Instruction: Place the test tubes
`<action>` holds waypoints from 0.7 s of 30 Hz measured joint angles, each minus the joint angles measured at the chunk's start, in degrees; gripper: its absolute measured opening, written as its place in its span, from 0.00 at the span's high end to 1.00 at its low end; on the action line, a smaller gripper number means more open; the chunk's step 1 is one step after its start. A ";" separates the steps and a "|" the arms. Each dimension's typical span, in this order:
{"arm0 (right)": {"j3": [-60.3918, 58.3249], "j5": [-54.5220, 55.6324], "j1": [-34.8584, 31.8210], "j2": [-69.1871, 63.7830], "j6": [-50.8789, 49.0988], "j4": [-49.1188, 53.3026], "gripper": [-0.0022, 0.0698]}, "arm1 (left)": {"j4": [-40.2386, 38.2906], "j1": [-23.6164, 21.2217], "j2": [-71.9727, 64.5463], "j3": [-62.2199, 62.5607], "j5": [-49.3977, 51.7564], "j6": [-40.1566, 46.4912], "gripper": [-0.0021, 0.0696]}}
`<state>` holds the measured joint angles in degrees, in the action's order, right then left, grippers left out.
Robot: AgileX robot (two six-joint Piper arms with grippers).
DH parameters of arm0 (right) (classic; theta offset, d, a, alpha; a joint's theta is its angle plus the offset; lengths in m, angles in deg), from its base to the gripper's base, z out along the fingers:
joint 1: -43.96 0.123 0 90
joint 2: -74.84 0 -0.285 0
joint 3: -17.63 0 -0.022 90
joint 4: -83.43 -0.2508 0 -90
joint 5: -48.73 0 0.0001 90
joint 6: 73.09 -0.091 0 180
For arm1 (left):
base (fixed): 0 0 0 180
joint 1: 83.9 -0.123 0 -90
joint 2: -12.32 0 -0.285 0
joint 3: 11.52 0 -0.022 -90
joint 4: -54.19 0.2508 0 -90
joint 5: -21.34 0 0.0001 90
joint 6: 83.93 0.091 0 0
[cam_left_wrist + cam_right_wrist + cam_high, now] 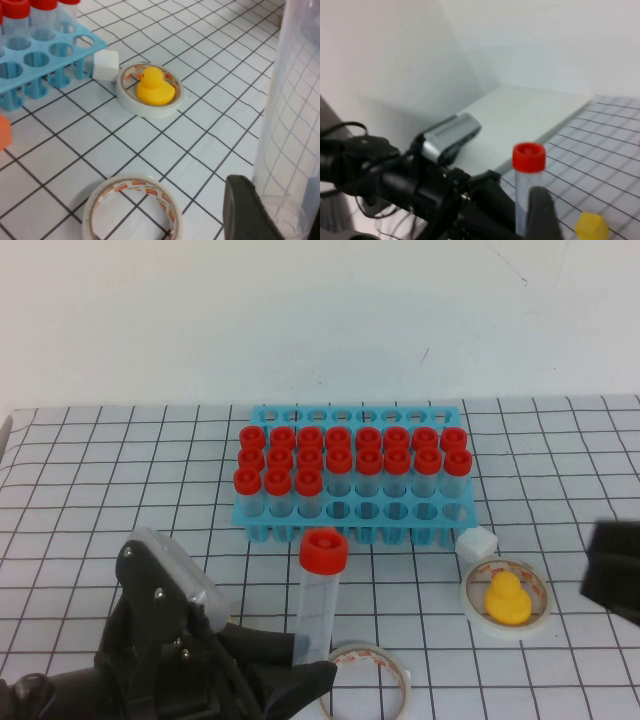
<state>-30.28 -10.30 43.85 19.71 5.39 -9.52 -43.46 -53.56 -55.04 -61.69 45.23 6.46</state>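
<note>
**A:** Where is the left gripper (305,675) sitting?

**B:** At the near left edge. Its fingers are clamping the lower end of a red-capped test tube (321,602), which is standing upright just left of a tape roll (401,678).

**A:** And the right gripper (612,570)?

**B:** It's hanging at the right edge, well apart from that tube and beside the yellow duck (507,598).

**A:** And the rack?

**B:** The blue rack (350,524) is standing farther back, directly behind the tube, carrying other capped tubes (339,455).

Lower right of the high view, I see a yellow duck (507,598) sitting inside a white tape ring (536,618). A small white block (477,543), maybe an eraser, lies just beside its upper-left rim. Another tape roll (365,648) lies bottom centre on the gridded mat (100,470).
</note>
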 joint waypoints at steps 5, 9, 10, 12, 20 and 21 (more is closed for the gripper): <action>3.33 -4.50 2.05 -9.10 5.02 -2.49 0.31 | 0.00 0.00 0.00 0.00 1.03 0.22 0.68; 5.54 -2.66 8.15 -13.02 8.00 -2.82 0.29 | 0.00 0.00 0.00 0.00 1.16 0.22 0.68; 6.08 -1.06 10.25 -13.76 8.80 -2.83 0.29 | 0.00 0.00 0.00 0.00 1.16 0.22 0.68; 7.05 2.81 14.17 -15.02 10.44 -2.97 0.29 | 0.00 0.00 0.00 0.00 1.16 0.22 0.68; 12.71 14.83 27.38 -22.33 13.83 -3.42 0.29 | 0.00 0.00 0.00 0.00 1.25 0.35 0.68; 13.69 15.25 28.37 -23.65 13.95 -3.42 0.29 | 0.00 0.00 0.00 0.00 1.25 0.35 0.68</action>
<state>-16.59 4.95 72.22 -3.94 19.34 -12.94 -43.46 -53.56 -55.04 -61.69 46.48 6.81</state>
